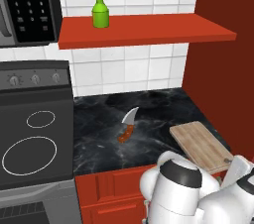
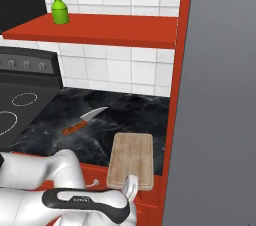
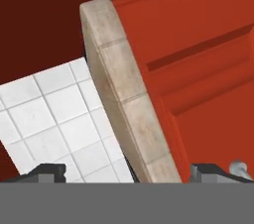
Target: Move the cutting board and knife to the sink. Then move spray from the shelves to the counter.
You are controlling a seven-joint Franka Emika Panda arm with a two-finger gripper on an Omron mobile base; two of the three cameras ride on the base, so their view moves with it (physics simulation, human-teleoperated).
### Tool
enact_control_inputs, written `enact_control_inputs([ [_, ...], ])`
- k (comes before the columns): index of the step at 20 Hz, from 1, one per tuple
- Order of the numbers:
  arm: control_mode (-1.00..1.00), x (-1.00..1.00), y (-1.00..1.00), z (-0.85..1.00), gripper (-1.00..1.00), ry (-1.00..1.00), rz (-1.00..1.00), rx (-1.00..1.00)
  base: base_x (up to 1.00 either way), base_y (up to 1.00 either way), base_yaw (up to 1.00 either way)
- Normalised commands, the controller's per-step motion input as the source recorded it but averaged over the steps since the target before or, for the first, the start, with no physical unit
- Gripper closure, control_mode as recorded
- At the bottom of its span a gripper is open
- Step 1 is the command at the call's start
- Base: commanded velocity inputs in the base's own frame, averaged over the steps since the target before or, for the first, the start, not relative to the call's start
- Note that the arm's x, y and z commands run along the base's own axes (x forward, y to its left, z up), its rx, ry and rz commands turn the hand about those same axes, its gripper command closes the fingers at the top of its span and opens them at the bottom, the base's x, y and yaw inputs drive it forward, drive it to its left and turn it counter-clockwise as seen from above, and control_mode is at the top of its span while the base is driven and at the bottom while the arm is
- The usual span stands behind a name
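Looking over the arm in the left base view, the cutting board [image 1: 201, 146] lies flat at the counter's [image 1: 104, 134] front right corner, at about four o'clock from the knife [image 1: 128, 125], its near end jutting slightly past the front edge. The knife rests mid-counter, well apart from the board, blade toward twelve o'clock and handle toward the robot. The spray [image 1: 100, 6] stands upright on the shelves [image 1: 149, 32], at roughly eleven o'clock from the knife. The arm's white bulk sits low, in front of the cabinets.

From the right base view, the board [image 2: 131, 160] again overhangs the counter [image 2: 130, 115] edge, and a pale part of the hand rises just at its near end. The knife [image 2: 82, 121] lies at ten o'clock from the board, and the spray [image 2: 59, 6] stands on the shelves [image 2: 100, 30] at the far left.

Seen from the hand view, the board's [image 3: 124, 99] pale edge runs from twelve o'clock down to six, passing between the two dark fingertips of the gripper [image 3: 134, 174], whose jaws stand wide apart on either side and are not yet clamped on it. A red cabinet front [image 3: 198, 59] lies to the right.

The judgement is that the arm is lining up to pinch the overhanging end. Closing off-centre or too shallow could let the board tip or slide off the edge, and a sweep toward the sink might knock the knife.
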Motion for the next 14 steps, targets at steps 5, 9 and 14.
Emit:
enact_control_inputs([
  [5, -1.0, 0.07, -0.04, -0.09, -1.0, -0.07, 0.0, 0.0, 0.0, 0.0, 0.0],
  [9, -1.0, 0.06, -0.02, -0.05, -1.0, -0.06, 0.0, 0.0, 0.0, 0.0, 0.0],
  [14, -1.0, 0.07, -0.05, -0.06, -1.0, -0.02, 0.0, 0.0, 0.0, 0.0, 0.0],
])
